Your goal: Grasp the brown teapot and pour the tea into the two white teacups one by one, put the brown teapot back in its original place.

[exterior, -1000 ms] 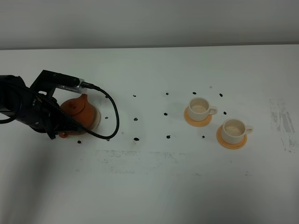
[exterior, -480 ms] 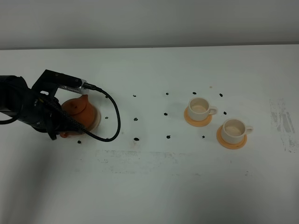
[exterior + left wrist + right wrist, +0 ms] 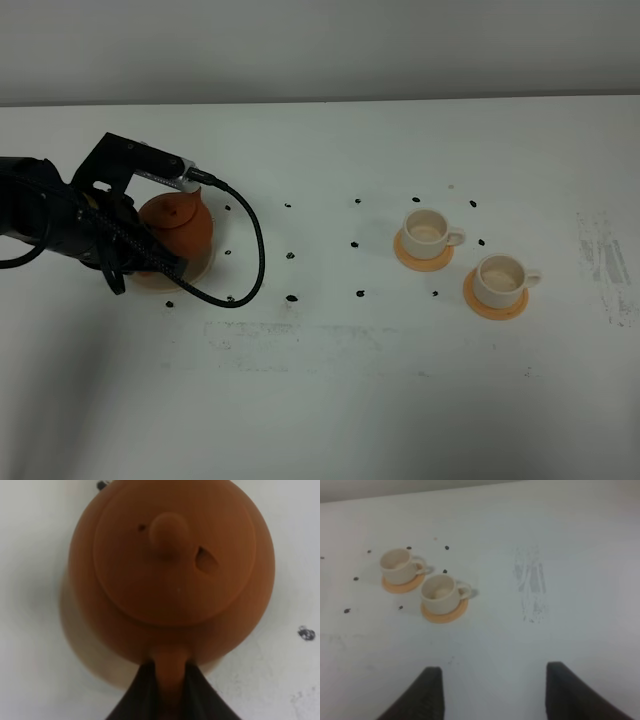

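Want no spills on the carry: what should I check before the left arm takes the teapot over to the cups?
1. Grip: left gripper shut on the handle of the brown teapot: ok.
2. Pot's lid seated: ok.
3. Pot lifted clear of its saucer: cannot tell.
4. Both white teacups upright, looking empty: ok.
5. Other arm: right gripper open, well away from the cups: ok.
6. Amount of tea inside: cannot tell, the lid hides it.

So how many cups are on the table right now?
2. One cup sits on a coaster right of centre. The second cup sits on its own coaster, further right and nearer the camera. No others show.
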Controlling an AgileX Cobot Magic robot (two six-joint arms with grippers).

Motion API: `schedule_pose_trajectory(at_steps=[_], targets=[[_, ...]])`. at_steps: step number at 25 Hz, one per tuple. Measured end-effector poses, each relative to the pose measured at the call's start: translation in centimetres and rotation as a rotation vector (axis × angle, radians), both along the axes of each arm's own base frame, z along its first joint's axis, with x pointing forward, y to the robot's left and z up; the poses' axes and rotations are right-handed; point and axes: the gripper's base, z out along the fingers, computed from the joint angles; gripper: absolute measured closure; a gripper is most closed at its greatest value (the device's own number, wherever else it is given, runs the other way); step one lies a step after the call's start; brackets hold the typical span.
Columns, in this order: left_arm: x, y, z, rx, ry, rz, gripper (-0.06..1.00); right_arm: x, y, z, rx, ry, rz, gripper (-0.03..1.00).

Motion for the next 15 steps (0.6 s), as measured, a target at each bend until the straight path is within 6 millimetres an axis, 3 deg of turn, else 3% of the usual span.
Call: schedule_pose_trajectory(at_steps=[7,15], targets=[[-0.1,-2.7,1.3,0.033,-0.09,-0.142,0.86,0.0,0.0,0.0,0.0,0.0,0.0,0.52],[1.7,-7.3,5.1,0.034,-0.145,-0.294,0.86,0.0,0.0,0.0,0.002,0.0,0.0,0.52]])
